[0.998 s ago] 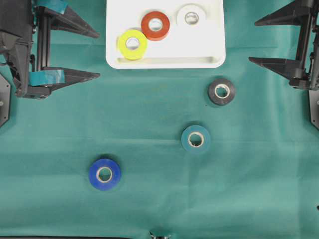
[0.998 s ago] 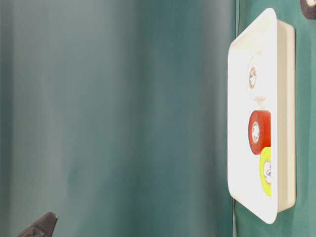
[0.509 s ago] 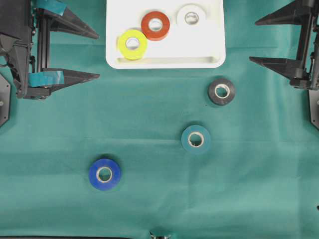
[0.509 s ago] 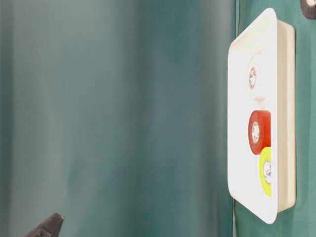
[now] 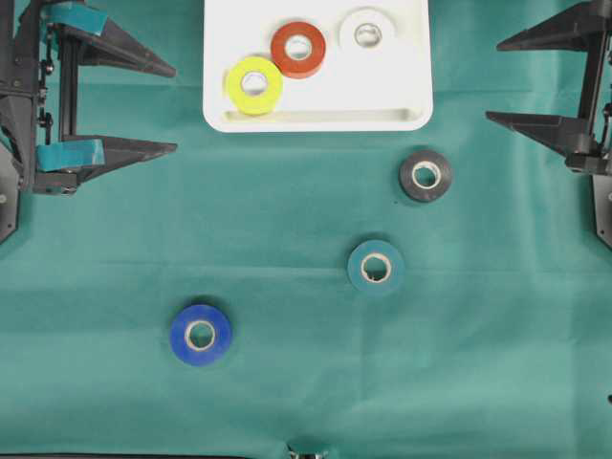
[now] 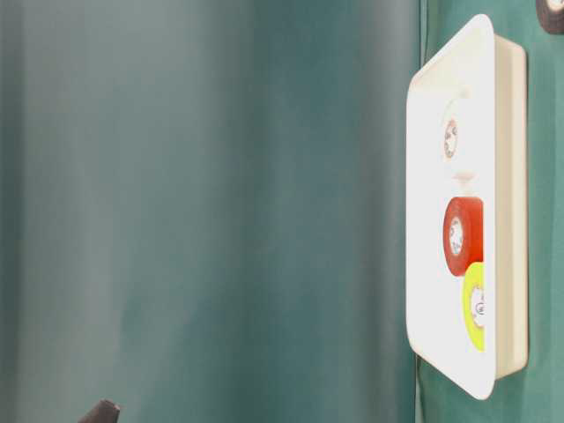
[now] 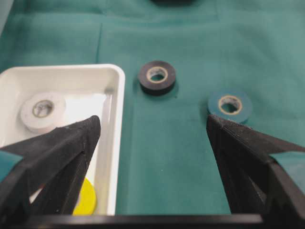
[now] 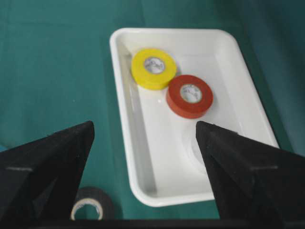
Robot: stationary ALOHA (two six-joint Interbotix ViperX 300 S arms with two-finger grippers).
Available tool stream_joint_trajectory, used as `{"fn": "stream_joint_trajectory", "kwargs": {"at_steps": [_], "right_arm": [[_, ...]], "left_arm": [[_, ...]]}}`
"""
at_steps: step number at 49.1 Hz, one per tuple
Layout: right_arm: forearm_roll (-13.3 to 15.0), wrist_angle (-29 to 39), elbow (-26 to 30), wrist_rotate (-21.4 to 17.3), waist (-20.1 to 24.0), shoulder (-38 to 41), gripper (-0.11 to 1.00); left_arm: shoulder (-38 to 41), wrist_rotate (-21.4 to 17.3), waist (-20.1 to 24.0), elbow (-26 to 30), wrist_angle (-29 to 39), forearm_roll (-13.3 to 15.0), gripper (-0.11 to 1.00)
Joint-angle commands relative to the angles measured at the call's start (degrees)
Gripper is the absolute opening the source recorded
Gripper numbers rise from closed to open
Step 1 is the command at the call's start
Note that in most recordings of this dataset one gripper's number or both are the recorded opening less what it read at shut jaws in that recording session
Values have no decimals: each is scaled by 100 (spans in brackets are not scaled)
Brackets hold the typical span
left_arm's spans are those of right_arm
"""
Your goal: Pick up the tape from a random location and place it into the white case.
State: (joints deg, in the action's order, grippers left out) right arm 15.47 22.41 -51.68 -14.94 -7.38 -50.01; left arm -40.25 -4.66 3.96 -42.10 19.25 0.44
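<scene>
The white case (image 5: 316,120) lies at the top middle of the green cloth and holds a yellow tape (image 5: 254,84), a red tape (image 5: 297,48) and a white tape (image 5: 367,35). Loose on the cloth are a black tape (image 5: 426,175), a teal tape (image 5: 376,267) and a blue tape (image 5: 201,335). My left gripper (image 5: 176,109) hangs open at the far left, empty, well away from every roll. Its wrist view shows the black tape (image 7: 157,77) and teal tape (image 7: 230,105) ahead. At the far right my right gripper (image 5: 491,80) is open and empty, facing the case (image 8: 125,138).
Green cloth covers the whole table, with a faint fold line running across its middle. Both arm bases stand at the left and right edges. In the table-level view the case (image 6: 511,176) stands at the right, and a dark fingertip (image 6: 100,412) pokes in at bottom left.
The left gripper has drawn back to the left, away from the case, still open. The right gripper has shifted slightly right. No tape has moved.
</scene>
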Motion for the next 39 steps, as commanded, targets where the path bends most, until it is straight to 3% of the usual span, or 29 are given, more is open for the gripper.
{"fn": "stream_joint_trajectory", "kwargs": {"at_steps": [1, 39], "right_arm": [[18, -88, 53, 0, -9, -44, 86], [18, -229, -44, 0, -9, -53, 86]], "left_arm": [[-26, 18, 18, 44, -88, 9, 98], [-35, 132, 18, -176, -229, 18, 98]]}}
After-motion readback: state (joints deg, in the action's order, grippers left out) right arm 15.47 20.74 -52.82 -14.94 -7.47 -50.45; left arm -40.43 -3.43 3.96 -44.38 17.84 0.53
